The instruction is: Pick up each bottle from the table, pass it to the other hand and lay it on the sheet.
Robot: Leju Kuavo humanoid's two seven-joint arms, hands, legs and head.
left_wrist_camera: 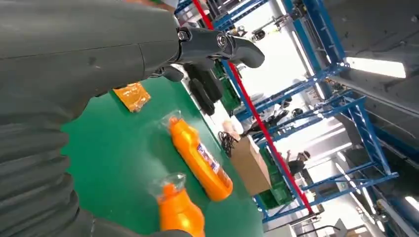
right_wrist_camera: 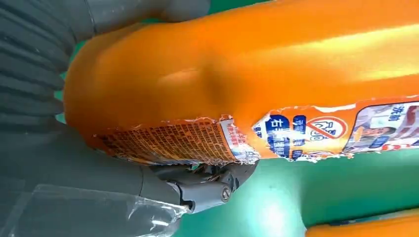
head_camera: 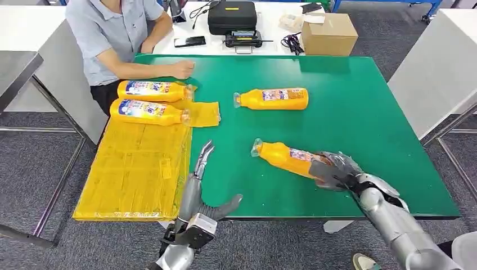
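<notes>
1. Right hand [head_camera: 333, 169] is wrapped around the base end of an orange bottle [head_camera: 284, 157] on the green table [head_camera: 365, 112].
2. Left hand [head_camera: 203, 185] is spread, holding nothing, beside the yellow sheet [head_camera: 135, 169].
3. Two bottles [head_camera: 151, 101] lie on the sheet's far end, and another bottle [head_camera: 273, 98] lies mid-table.

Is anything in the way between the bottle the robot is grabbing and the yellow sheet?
Nothing blocks it. The right robot hand grips the near bottle, and bare green table lies between it and the sheet. The open left robot hand waits there for the handover. Two bottles already fill the sheet's far end.
</notes>
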